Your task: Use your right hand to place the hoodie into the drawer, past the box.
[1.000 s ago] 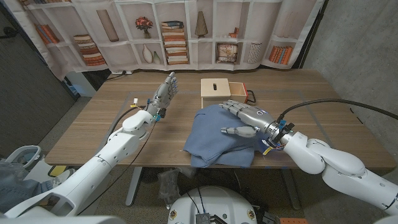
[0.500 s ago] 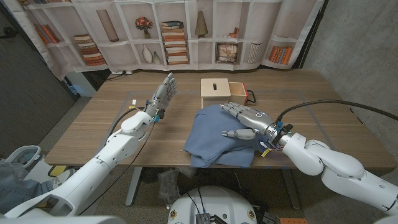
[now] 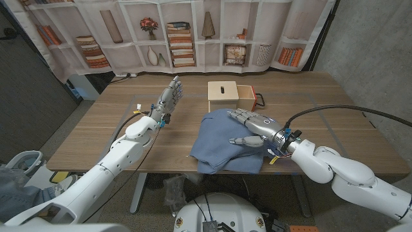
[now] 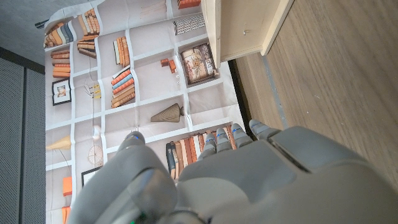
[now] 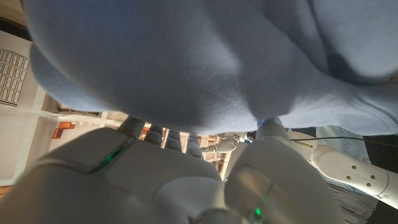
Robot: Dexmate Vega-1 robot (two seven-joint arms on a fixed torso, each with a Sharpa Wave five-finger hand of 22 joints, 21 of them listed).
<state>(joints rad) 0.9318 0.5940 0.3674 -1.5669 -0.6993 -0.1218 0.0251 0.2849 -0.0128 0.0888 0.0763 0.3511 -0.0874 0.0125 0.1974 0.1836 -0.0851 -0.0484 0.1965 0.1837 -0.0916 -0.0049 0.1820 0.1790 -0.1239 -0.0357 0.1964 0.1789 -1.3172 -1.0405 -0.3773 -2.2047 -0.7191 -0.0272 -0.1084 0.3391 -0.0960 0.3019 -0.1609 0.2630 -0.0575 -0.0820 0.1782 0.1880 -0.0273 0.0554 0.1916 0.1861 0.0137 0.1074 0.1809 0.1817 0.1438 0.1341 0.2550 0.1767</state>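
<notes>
A blue hoodie (image 3: pixel 222 145) lies crumpled on the table's near middle, reaching the front edge. My right hand (image 3: pixel 254 127) hovers just above it, fingers spread toward the box and thumb held out above the cloth. In the right wrist view the hoodie (image 5: pixel 199 56) bulges just past my right hand (image 5: pixel 161 186). Behind the hoodie stands a light wooden box (image 3: pixel 223 95) with a slot in its top. Beside it, the open drawer (image 3: pixel 248 97) has a black handle. My left hand (image 3: pixel 170 96) is raised upright left of the box, fingers apart, holding nothing.
A printed bookshelf backdrop (image 3: pixel 180 38) hangs behind the table (image 3: pixel 96 135). In the left wrist view the box (image 4: pixel 242 25) stands beyond my left hand (image 4: pixel 249 180) on the bare table (image 4: pixel 336 81).
My right hand has drawn slightly back toward me and sunk slightly lower above the hoodie. The left arm has not moved.
</notes>
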